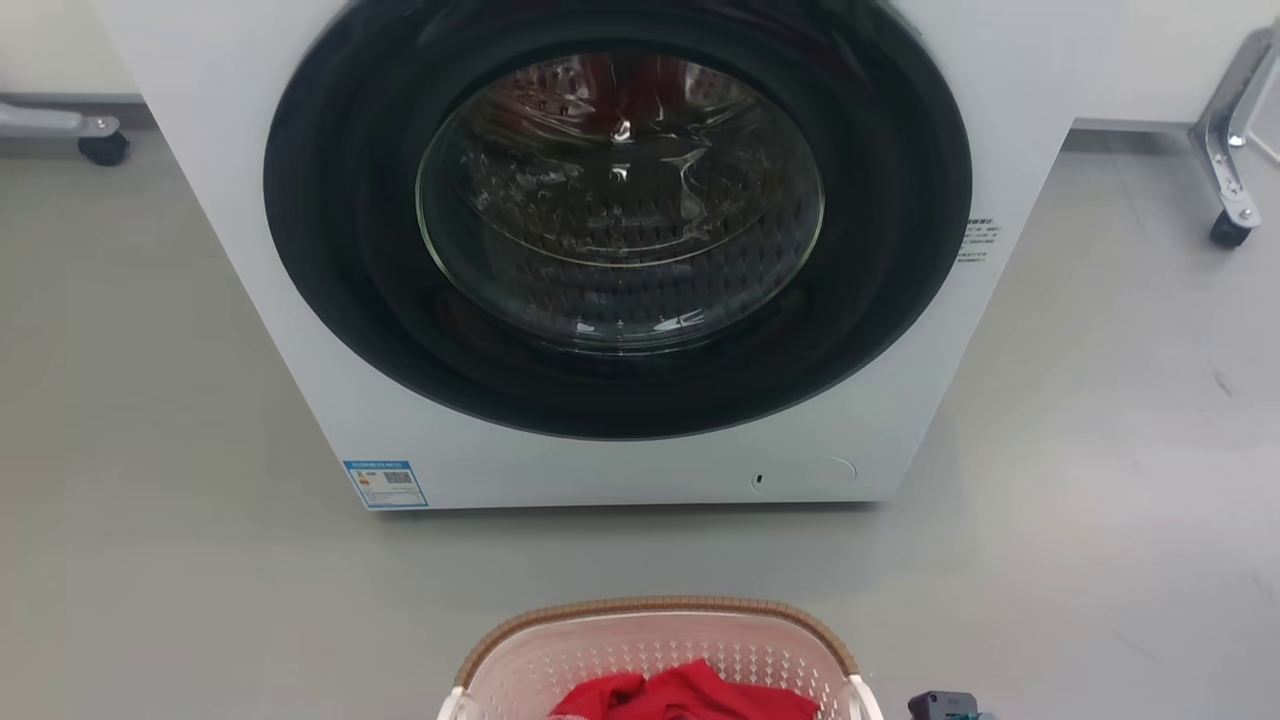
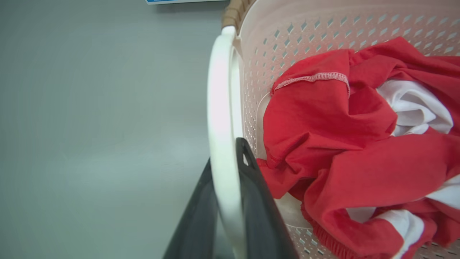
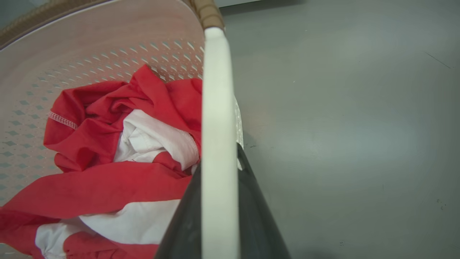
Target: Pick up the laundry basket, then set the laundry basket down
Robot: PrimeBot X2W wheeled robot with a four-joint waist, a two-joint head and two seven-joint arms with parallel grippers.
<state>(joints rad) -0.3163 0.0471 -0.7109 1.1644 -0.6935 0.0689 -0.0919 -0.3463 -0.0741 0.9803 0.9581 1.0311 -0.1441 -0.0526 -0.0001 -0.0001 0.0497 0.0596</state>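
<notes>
Laundry basket [image 1: 660, 606]: pale pink plastic, rounded corners, walls punched with small diamond holes, brown woven-look rim, a white handle on each side. It sits over the grey floor [image 1: 150, 400] straight in front of the washing machine [image 1: 620, 475], apart from it with a strip of bare floor between. I can't tell whether its bottom is on the floor. Inside is a crumpled heap of red and white clothes [image 1: 685, 695], bunched toward the middle.

My left gripper [image 2: 225, 169] comes in along the left handle [image 2: 219, 90], one dark finger outside it, the other inside against the basket wall [image 2: 323, 28], pinched narrow on the handle. My right gripper [image 3: 218, 162] does the same on the right handle [image 3: 215, 90]: fingers either side, closed down on it (inner finger just beside the clothes [image 3: 107, 144]).

Around: the washing machine door [image 1: 620, 200] is closed, with something red behind the glass. Metal legs on wheels stand by the back wall, one far left [image 1: 103, 148], one far right [image 1: 1228, 228], both well clear. A small dark thing [image 1: 942, 706] sits just right of the basket; can't tell what.
</notes>
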